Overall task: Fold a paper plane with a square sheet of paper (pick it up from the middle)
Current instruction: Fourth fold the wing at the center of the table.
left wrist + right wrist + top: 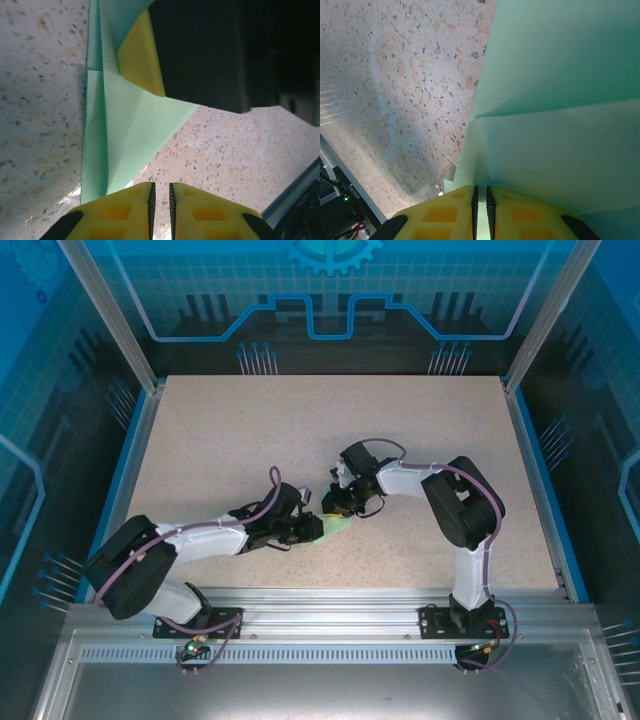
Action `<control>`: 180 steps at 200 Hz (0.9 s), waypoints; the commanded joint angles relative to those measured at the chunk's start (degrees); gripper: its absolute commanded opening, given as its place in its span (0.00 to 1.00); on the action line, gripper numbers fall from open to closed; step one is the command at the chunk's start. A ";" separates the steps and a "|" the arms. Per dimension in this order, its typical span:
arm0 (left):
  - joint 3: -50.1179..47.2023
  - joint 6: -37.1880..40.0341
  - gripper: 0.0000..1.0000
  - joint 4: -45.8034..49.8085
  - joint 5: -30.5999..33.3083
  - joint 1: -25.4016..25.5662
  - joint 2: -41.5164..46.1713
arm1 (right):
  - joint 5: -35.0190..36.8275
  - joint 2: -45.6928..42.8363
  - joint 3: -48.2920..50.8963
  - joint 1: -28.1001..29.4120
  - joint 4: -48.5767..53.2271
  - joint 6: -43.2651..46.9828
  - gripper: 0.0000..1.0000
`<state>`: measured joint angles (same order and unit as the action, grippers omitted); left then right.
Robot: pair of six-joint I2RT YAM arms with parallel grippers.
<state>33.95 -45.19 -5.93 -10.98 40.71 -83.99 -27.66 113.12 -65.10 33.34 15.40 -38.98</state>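
Mint-green sheet (336,527), part-folded, lies central on worktop (250,430). Right claw (480,189) is slightly open over its creased edge; left claw (161,187) nearly closed, grip unclear. Looks mid-fold; next likely calls for pressing the flap flat.

No text, label or number is legible anywhere.

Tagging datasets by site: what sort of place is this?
Probably an enclosed robot lab or demo cell: aluminium frame posts, blue tech-graphic wall panels, and a speckled tabletop behind a metal mounting rail.
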 commanded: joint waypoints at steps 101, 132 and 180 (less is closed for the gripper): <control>-0.27 3.79 0.17 5.44 2.84 -0.37 -4.60 | 3.93 3.06 1.19 -0.12 1.92 -0.48 0.16; -2.22 3.44 0.16 4.63 2.95 -0.38 -4.52 | 3.85 3.29 1.03 -0.14 2.14 -0.31 0.16; -4.36 2.29 0.16 5.80 1.66 -0.40 -3.87 | 3.94 3.60 0.76 -0.21 2.25 -0.32 0.16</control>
<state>32.73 -43.16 -5.98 -9.72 40.71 -88.40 -27.68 113.27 -65.10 33.34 15.42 -38.98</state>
